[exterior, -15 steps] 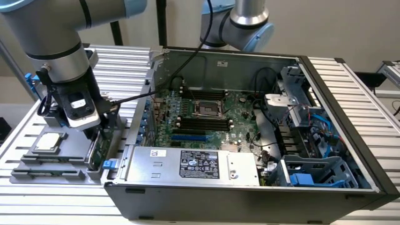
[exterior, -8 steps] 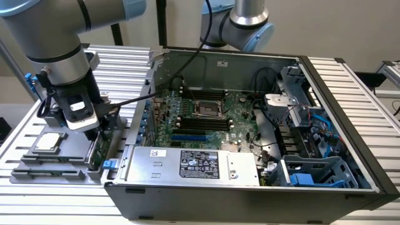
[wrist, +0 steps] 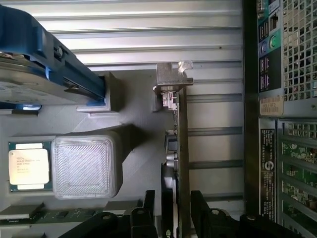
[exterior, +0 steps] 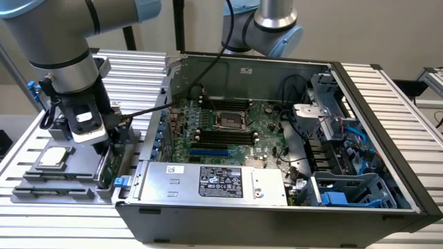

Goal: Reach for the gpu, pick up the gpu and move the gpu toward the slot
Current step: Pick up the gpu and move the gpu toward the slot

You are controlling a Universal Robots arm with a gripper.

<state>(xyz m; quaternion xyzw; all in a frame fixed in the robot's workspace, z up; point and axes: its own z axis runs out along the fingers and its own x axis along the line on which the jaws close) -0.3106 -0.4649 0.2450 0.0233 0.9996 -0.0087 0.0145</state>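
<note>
- Your claw (exterior: 105, 150) sits low at the exterior view's left, reaching down into the grey fixture tray (exterior: 62, 182) on the ribbed metal counter (exterior: 391, 98).
- In the wrist view the claw (wrist: 173, 194) is open. Its two black fingers (wrist: 149, 210) stand apart with the gpu (wrist: 184, 139) between them. You cannot tell from either view whether they touch the card.
- The gpu (exterior: 105, 170) stands on edge in the tray, in the lower left of the exterior frame, just outside the case wall. Its silver bracket (wrist: 171, 82) is at the end away from the claw.
- A processor chip (exterior: 54, 157) lies flat in the tray beside the gpu, at the far left of the exterior frame; the wrist view shows it (wrist: 28, 166) next to a ribbed grey block (wrist: 85, 166).
- A hard drive with blue rails (wrist: 34, 74) rests in the same tray.
- The open computer case (exterior: 277, 220) takes the middle and right of the exterior frame, with the motherboard (exterior: 229, 129) exposed and the power supply (exterior: 207, 181) nearest the camera.
- A second arm (exterior: 273, 23) stands behind the case at top centre.
</note>
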